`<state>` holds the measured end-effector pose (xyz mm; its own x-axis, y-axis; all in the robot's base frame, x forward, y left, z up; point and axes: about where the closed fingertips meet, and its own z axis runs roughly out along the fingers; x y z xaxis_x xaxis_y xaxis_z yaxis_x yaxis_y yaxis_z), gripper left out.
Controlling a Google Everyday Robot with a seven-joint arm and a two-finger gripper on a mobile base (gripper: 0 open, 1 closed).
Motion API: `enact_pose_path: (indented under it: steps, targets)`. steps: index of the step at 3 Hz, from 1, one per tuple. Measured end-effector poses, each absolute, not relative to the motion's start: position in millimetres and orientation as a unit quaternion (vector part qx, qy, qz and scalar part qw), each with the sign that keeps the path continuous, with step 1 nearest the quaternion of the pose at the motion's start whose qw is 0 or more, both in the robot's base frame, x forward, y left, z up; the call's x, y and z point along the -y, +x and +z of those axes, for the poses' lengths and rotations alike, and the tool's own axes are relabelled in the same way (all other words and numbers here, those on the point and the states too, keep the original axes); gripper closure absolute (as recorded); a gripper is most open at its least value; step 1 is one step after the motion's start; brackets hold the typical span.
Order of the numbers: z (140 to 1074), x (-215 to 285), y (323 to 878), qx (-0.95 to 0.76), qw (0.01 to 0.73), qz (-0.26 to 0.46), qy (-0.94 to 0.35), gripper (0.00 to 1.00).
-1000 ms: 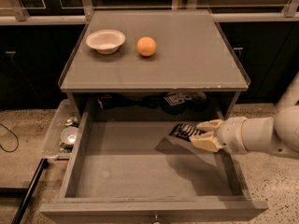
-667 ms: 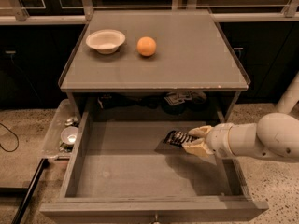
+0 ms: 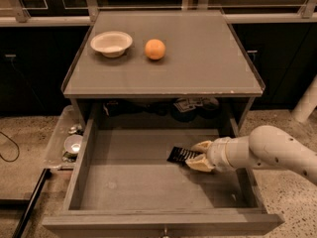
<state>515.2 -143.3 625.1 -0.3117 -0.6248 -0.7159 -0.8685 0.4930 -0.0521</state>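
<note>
My gripper (image 3: pixel 194 155) reaches from the right into the open drawer (image 3: pixel 148 182), low over its floor near the right side. Its cream fingers (image 3: pixel 199 163) are shut on a small dark packet with white stripes (image 3: pixel 180 155), which sticks out to the left of the fingertips just above the drawer bottom. The white arm (image 3: pixel 270 150) crosses the drawer's right wall.
On the cabinet top (image 3: pixel 198 58) stand a white bowl (image 3: pixel 111 42) and an orange (image 3: pixel 155 49). Dark items (image 3: pixel 190 104) sit in the shadowed gap behind the drawer. A side tray (image 3: pixel 69 143) at the left holds a small cup and bits. A white post (image 3: pixel 308 103) stands far right.
The gripper has moved left and down inside the drawer, carrying the dark packet closer to the drawer floor.
</note>
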Motion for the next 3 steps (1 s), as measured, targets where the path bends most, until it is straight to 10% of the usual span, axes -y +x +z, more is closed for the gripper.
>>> enact_pose_path:
  steps: [3]
  targets:
    - [623.5, 142.2, 515.4, -0.790, 0.347, 0.175, -0.474, 0.34]
